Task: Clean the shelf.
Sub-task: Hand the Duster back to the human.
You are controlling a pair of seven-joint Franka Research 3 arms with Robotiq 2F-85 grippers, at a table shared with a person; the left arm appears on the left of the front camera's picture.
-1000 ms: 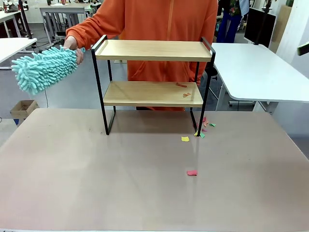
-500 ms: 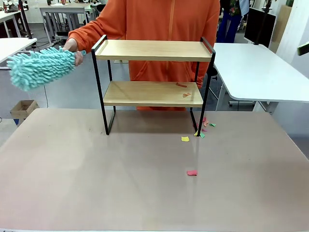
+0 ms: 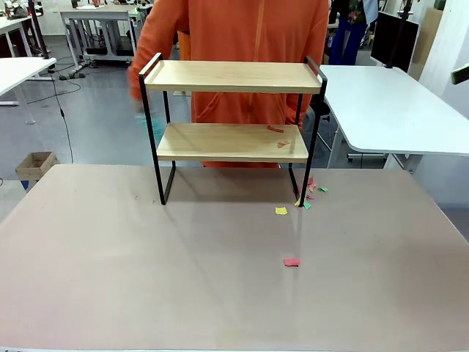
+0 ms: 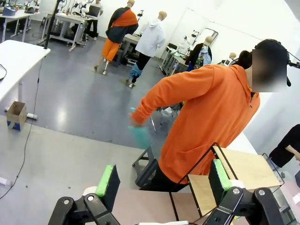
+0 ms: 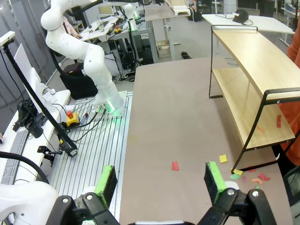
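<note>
The shelf [image 3: 233, 76] stands at the far middle of the table, both wooden boards in its black frame. Orange paper scraps [image 3: 277, 130] lie on its lower board at the right. More scraps lie on the table: a yellow one [image 3: 281, 210], a red one [image 3: 292, 262] and a small cluster [image 3: 311, 191] by the right leg. A person in orange [image 3: 242, 29] stands behind it; a blurred teal duster [image 4: 139, 136] hangs from the hand. My left gripper [image 4: 163, 180] is open and empty, off the shelf [image 4: 236, 166]. My right gripper [image 5: 161, 180] is open above the table, short of the shelf [image 5: 253, 61].
A white table [image 3: 388, 103] stands at the far right. A cardboard box [image 3: 35, 165] sits on the floor at the left. The other white arm [image 5: 79, 42] rises from its base beside the table. The near table surface [image 3: 183, 279] is bare.
The person has swung the teal duster from out at the left down behind the shelf's left end; the arm is now blurred. Shelf and scraps have not moved.
</note>
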